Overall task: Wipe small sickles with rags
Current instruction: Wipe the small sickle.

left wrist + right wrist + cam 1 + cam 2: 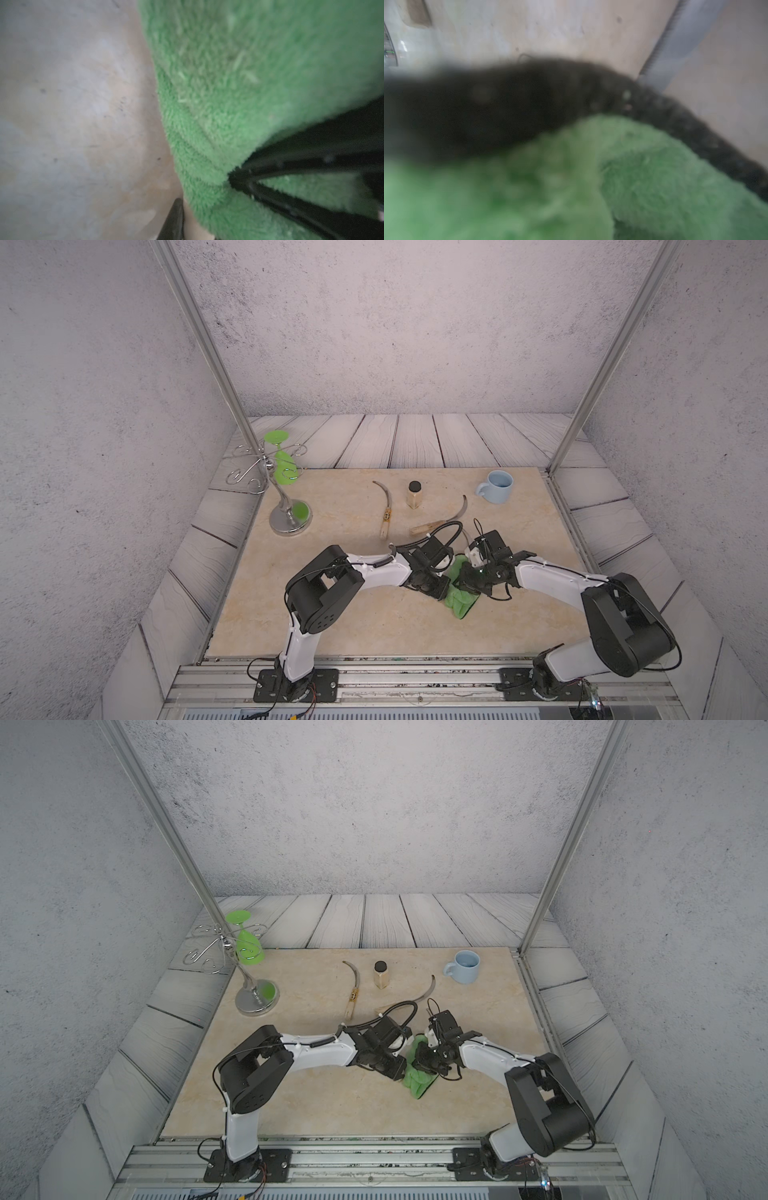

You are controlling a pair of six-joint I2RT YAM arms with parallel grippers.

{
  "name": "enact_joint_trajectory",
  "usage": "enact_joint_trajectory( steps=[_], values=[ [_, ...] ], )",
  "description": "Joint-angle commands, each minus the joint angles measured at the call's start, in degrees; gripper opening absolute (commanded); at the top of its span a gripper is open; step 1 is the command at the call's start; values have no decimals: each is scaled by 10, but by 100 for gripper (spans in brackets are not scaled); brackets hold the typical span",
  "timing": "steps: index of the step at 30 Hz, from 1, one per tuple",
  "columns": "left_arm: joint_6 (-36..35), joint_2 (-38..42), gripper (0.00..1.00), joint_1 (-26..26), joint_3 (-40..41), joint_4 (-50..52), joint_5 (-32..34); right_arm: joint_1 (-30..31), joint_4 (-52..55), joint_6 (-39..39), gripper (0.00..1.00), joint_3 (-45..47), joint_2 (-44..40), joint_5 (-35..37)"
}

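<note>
Soft, even light is falling from overhead in both top views, leaving only faint shadows on the worktop (pixel 353 626). The wrist views are coming out dimmer and blurred, the green rag (pixel 228 83) sitting too close to focus and a dark band (pixel 508 104) smearing across one.

You are looking at a robot test cell in a lab. Aluminium profile posts (pixel 206 348) frame it. Plaster-look wall panels (pixel 395 323) and a plank-pattern floor (pixel 415 439) act as backdrop around a marble-look board (pixel 374 626). The arm bases (pixel 295 684) bolt to a slotted aluminium rail (pixel 415 676).
</note>
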State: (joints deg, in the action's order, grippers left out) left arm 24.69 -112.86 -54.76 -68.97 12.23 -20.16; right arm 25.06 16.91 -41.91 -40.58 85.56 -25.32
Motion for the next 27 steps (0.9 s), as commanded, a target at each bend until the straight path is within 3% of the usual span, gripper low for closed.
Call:
enact_joint_trajectory(
  steps=[1, 16, 21, 27],
  values=[
    [-2, -16, 0, -6, 6, 4, -6, 11, 11, 4, 12, -7, 50, 38],
    [8, 4, 0, -12, 50, -9, -8, -77, 111, 97, 9, -134, 90, 134],
    [10, 2, 0, -12, 45, -9, -5, -79, 148, 118, 8, -165, 39, 93],
    [19, -2, 0, -12, 37, -17, -4, -70, 200, 99, 8, -135, -94, 38]
  ],
)
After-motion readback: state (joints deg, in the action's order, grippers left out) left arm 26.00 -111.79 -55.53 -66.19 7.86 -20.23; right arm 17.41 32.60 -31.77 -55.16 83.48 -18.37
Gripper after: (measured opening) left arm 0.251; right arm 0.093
